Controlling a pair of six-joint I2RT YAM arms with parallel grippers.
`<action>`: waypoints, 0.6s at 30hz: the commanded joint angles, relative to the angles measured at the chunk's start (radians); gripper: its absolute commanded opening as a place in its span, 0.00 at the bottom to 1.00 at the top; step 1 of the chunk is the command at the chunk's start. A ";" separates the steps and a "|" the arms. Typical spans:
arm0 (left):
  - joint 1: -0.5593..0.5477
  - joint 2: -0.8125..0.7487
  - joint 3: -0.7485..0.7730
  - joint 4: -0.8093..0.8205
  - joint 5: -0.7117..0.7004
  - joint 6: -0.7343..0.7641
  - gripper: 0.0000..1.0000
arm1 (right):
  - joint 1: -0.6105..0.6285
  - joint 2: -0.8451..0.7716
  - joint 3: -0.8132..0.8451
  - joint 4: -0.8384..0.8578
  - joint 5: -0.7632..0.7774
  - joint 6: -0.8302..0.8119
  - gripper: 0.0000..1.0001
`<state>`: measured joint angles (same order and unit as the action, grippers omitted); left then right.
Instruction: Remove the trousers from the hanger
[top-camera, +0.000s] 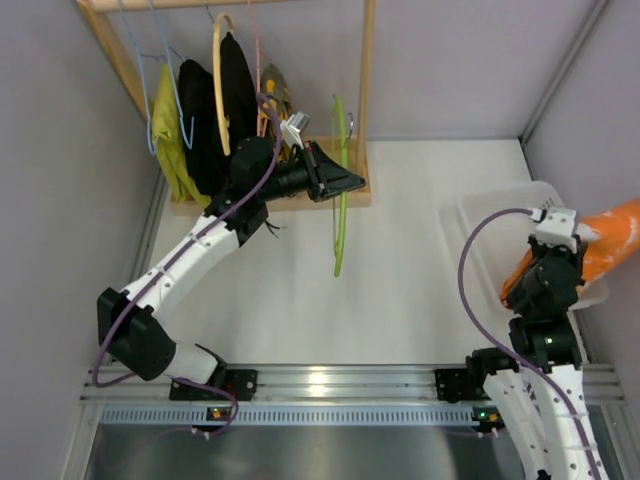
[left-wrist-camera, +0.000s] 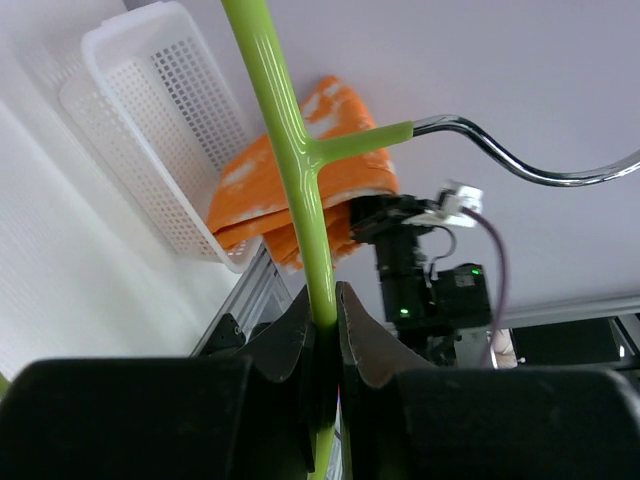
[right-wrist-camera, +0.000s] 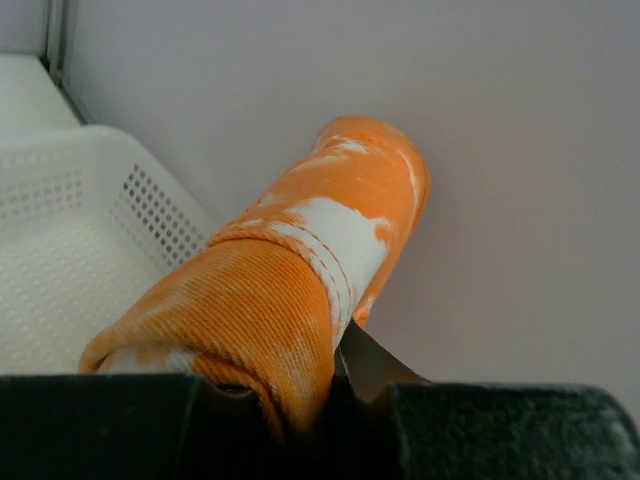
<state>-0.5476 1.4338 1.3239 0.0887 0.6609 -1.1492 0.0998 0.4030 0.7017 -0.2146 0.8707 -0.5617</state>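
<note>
The orange trousers (top-camera: 610, 240) with pale patches hang bunched from my right gripper (top-camera: 548, 262), which is shut on them, beside the white basket at the right wall. They fill the right wrist view (right-wrist-camera: 290, 290) and show in the left wrist view (left-wrist-camera: 300, 190). The lime-green hanger (top-camera: 340, 200) is bare and held over the table by my left gripper (top-camera: 335, 180), which is shut on its bar (left-wrist-camera: 300, 190). Its metal hook (left-wrist-camera: 520, 160) points right in the left wrist view.
A wooden rack (top-camera: 120, 50) at the back left holds a yellow-green garment (top-camera: 170, 130), black garments (top-camera: 215, 110) on a pale wooden hanger and a pink wire hanger. A white perforated basket (top-camera: 490, 215) stands at the right, also in the wrist views (right-wrist-camera: 70, 250).
</note>
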 joint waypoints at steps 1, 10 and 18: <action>0.002 -0.076 0.014 0.052 -0.012 0.014 0.00 | -0.011 0.005 -0.083 0.280 -0.065 -0.078 0.00; 0.006 -0.104 0.003 0.065 -0.003 0.006 0.00 | -0.147 0.342 -0.203 0.414 -0.302 0.039 0.00; 0.006 -0.098 0.029 0.078 -0.006 -0.012 0.00 | -0.207 0.671 -0.078 0.385 -0.437 0.118 0.29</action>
<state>-0.5453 1.3621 1.3235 0.0898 0.6567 -1.1576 -0.0811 1.0210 0.5282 0.1085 0.5011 -0.5011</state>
